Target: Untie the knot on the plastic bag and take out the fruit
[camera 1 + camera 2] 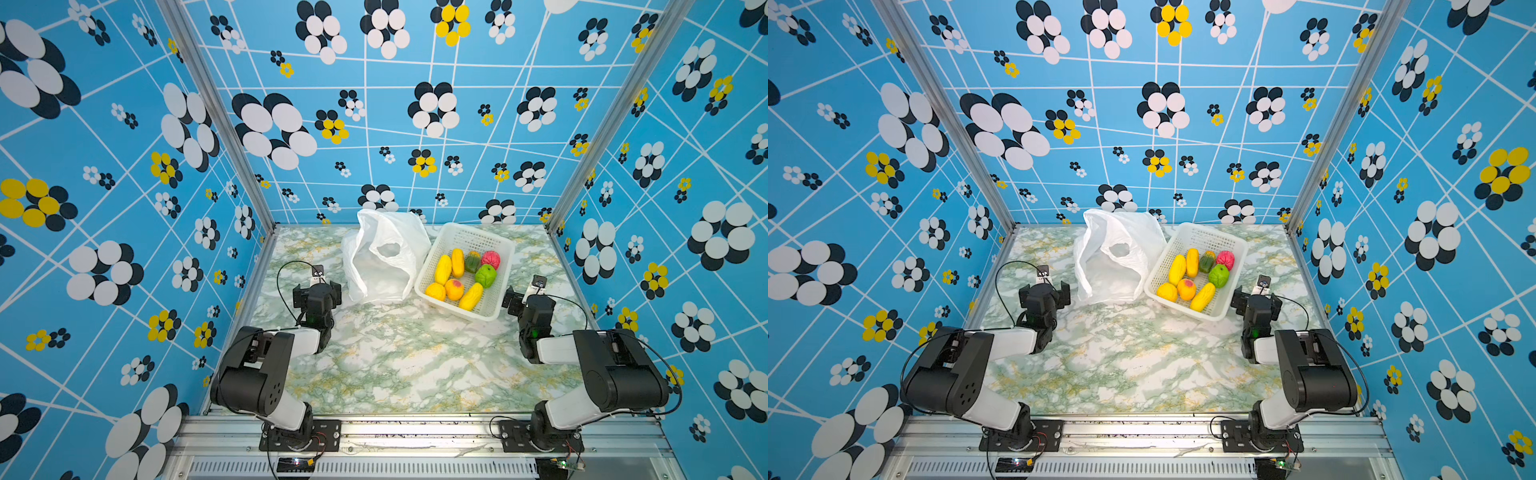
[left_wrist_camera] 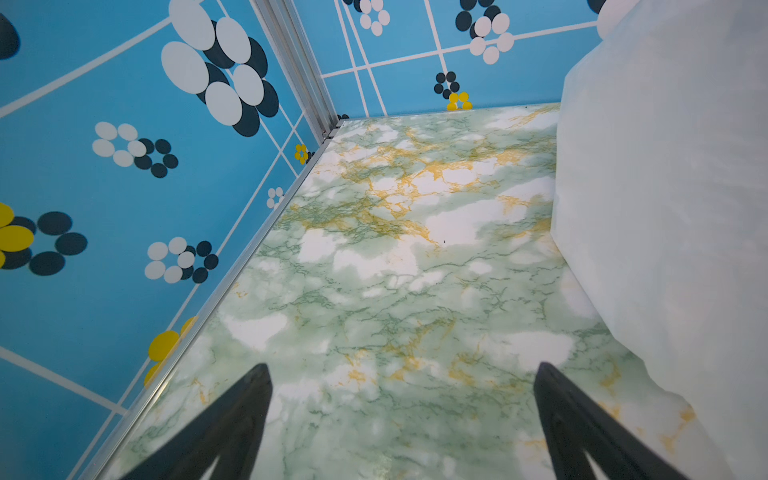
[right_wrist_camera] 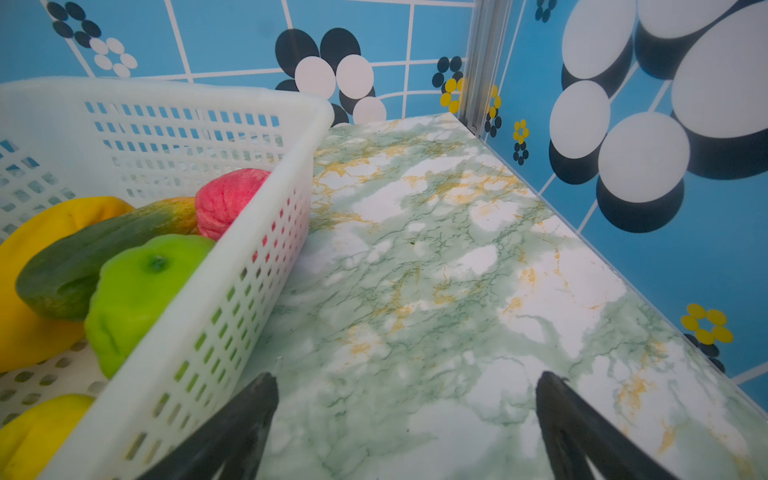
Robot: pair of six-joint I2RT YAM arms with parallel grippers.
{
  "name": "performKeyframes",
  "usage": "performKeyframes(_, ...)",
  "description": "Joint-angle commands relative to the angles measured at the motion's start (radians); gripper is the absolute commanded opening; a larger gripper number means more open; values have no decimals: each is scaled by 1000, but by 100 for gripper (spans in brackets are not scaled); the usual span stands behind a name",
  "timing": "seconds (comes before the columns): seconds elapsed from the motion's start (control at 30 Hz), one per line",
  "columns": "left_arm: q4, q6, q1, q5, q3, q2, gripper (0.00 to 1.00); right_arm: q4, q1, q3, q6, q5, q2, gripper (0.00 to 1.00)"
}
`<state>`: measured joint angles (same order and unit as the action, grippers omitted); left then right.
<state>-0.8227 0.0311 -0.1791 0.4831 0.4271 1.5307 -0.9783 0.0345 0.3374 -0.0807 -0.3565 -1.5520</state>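
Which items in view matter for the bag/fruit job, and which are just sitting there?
Job: plastic bag, no knot visible; toy fruits, already out of the bag.
Just there: white perforated basket, holding the fruits; marbled tabletop; flowered blue walls.
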Motion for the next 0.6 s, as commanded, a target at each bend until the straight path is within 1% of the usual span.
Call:
performKeyframes(0.0,-193,18,2,-44,-108,-40,99,-26,7,8,15,8,-7,99)
performKeyframes(0.03,-246,23,4,-57,-135,-37,99,-25,7,8,16,8,-7,99)
performKeyframes(0.1,-292,28,2,-71,-154,-31,99,-25,7,8,16,8,-7,99)
performKeyframes(0.17,-281,28,2,-77,-149,-32,99,-25,7,8,16,8,-7,99)
performKeyframes(0.23,-258,18,19,-120,-141,-32,99,-25,7,7,16,8,-7,99)
performKeyframes(0.27,-255,-2,39,-160,-146,-31,99,-25,7,8,15,8,-8,99)
performKeyframes(0.3,-275,-15,72,-235,-152,7,99,-25,6,8,15,8,-7,99)
performKeyframes(0.33,-365,12,68,-213,-138,67,99,-25,6,8,15,7,-8,99)
performKeyframes(0.37,-268,0,61,-213,-110,39,99,-26,6,8,15,7,-8,99)
performKeyframes(0.4,-134,-22,77,-257,-82,-3,99,-24,8,8,16,7,-8,99)
performKeyframes(0.47,-204,-16,88,-251,-84,33,99,-23,8,9,18,7,-9,99)
performKeyframes(0.53,-166,-26,89,-253,-82,17,99,-23,8,9,16,7,-9,99)
performKeyframes(0.57,-184,-23,89,-250,-83,24,99,-24,8,9,17,7,-9,99)
